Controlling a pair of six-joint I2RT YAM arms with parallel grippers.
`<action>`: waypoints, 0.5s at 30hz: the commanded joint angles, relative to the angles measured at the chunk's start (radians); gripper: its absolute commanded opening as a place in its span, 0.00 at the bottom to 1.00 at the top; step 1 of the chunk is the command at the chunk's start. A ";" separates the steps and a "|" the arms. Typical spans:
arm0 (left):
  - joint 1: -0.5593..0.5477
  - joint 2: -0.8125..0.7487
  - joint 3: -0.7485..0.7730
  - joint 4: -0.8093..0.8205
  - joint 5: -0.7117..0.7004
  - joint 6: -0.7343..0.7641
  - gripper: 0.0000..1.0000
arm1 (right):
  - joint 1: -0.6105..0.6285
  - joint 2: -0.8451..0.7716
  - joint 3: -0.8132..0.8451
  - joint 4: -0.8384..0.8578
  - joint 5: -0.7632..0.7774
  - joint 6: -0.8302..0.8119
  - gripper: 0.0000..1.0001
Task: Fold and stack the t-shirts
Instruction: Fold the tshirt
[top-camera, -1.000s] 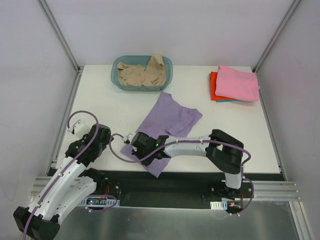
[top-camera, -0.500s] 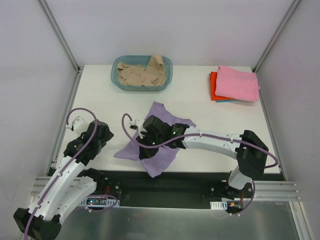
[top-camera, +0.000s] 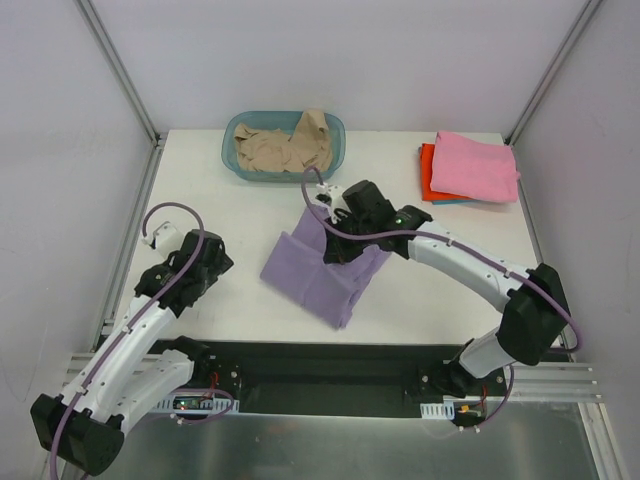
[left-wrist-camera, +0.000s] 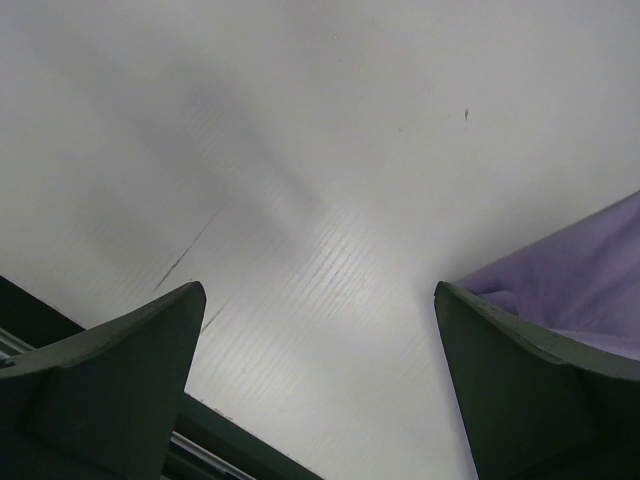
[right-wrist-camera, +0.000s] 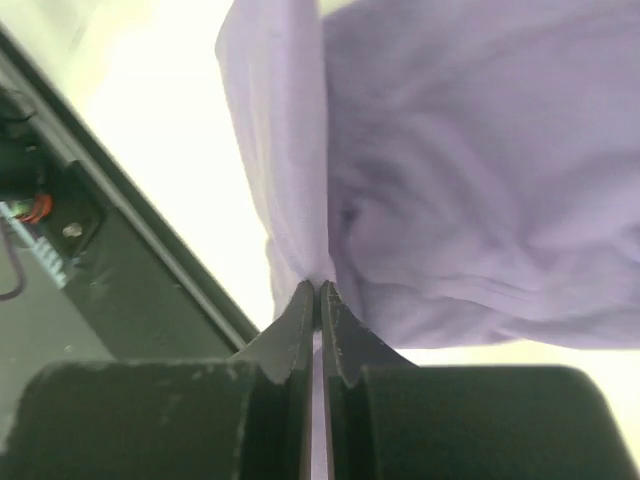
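- The right end effector (top-camera: 333, 240) is clenched on the purple tee (top-camera: 318, 278). In the right wrist view its two dark fingers (right-wrist-camera: 300, 320) meet tip to tip, with a fold of the cloth pinched between them.
- The purple tee lies near the middle of the bench (top-camera: 200, 200), between the two arms. It is partly doubled over, with one point reaching toward the near edge. At the pinch the cloth gathers into a ridge that runs away from the fingertips — the rest spreads in soft wrinkles to one side.
- The right arm reaches in from the near right corner, bent across the bench so that its wrist sits over the far part of the purple tee.
- The left end effector (top-camera: 212, 262) is released, with its fingers spread wide and nothing between them. It hangs over bare bench just left of the purple tee and does not touch it. In the left wrist view a corner of the purple cloth shows past the right-hand finger (left-wrist-camera: 520, 390).
- A teal basket (top-camera: 232, 158) stands at the far edge, left of centre, with a crumpled beige tee (top-camera: 280, 148) inside. Part of that tee rises over the far rim.
- A folded pink tee (top-camera: 478, 168) sits in the far right corner on top of an orange-red tee (top-camera: 428, 178) — only the left edge of the lower one shows. Both are well apart from the purple tee.
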 joint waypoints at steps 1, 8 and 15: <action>0.011 0.038 0.050 0.035 0.001 0.029 0.99 | -0.098 -0.011 0.071 -0.042 0.021 -0.110 0.01; 0.011 0.120 0.072 0.070 0.007 0.043 0.99 | -0.204 0.065 0.168 -0.076 0.021 -0.204 0.01; 0.013 0.231 0.090 0.113 0.053 0.061 0.99 | -0.280 0.183 0.280 -0.131 0.027 -0.304 0.01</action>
